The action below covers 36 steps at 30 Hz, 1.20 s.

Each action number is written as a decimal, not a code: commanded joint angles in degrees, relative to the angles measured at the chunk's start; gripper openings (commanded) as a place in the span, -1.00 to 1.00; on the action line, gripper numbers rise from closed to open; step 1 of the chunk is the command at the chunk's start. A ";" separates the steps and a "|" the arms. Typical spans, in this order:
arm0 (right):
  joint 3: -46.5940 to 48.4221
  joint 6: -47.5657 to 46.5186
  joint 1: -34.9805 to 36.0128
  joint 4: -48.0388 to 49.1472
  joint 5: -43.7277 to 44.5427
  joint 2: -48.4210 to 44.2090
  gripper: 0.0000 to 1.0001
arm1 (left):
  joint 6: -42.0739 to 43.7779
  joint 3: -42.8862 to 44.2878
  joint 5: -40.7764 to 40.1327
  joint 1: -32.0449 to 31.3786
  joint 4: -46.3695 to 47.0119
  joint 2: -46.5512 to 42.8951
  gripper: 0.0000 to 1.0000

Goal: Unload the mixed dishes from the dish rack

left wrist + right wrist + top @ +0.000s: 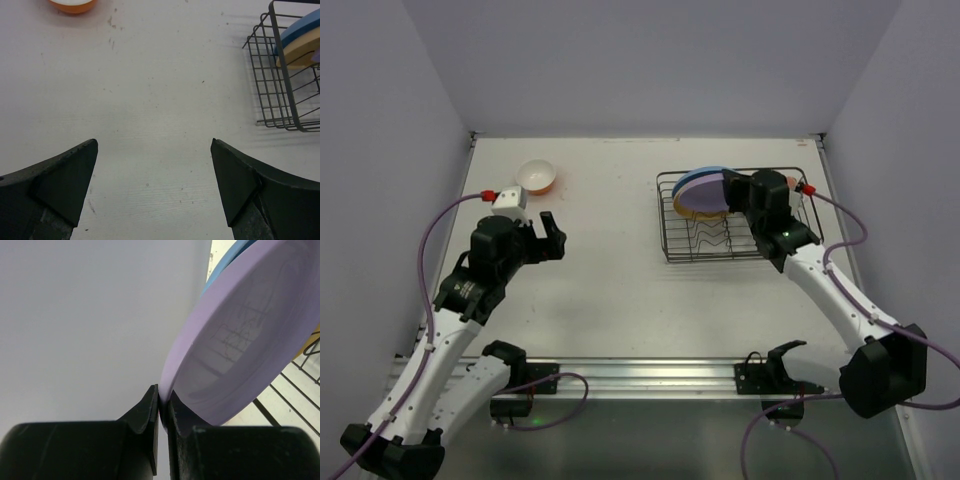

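The dish rack (pixel 666 222) stands at the back right of the table. In it a blue plate (pixel 712 169), a lilac plate (pixel 704 186) and a tan plate (pixel 694 212) stand on edge, close together. My right gripper (pixel 162 399) is shut on the rim of the lilac plate (pixel 250 335), which fills the right wrist view, with the blue plate (pixel 224 267) behind it. The orange bowl (pixel 536 177), white inside, sits upright on the table at the back left. My left gripper (pixel 556 236) is open and holds nothing, a little in front of the bowl.
In the left wrist view the rack's corner (pixel 280 80) with the blue plate (pixel 306 24) and tan plate (pixel 299 51) is at the right edge, and the bowl (pixel 72 5) at the top. Grey walls close in the table on three sides.
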 commanded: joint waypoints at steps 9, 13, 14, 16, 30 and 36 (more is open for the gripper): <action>-0.86 -2.91 0.14 3.43 0.27 -6.90 -1.00 | 1.41 -0.16 -1.52 -0.38 2.41 -0.18 1.00; -1.83 -4.93 0.14 4.74 -1.21 -9.09 -1.00 | 1.41 -0.07 -1.52 -0.38 2.41 -0.18 1.00; -1.92 -7.46 0.14 5.79 -1.92 -9.36 -1.00 | 1.41 -0.07 -1.61 -0.38 2.41 -0.18 1.00; -0.43 -12.20 0.14 6.24 -3.93 -9.71 -1.00 | 1.32 0.10 -1.78 -0.38 2.32 -0.44 1.00; 11.96 -76.20 4.19 -7.19 -28.73 -15.07 -1.00 | -0.70 13.45 3.13 -0.38 0.83 1.30 1.00; 16.36 -91.30 14.97 -20.91 -28.84 -14.28 -1.00 | -1.49 26.28 13.57 -0.38 1.01 9.82 1.00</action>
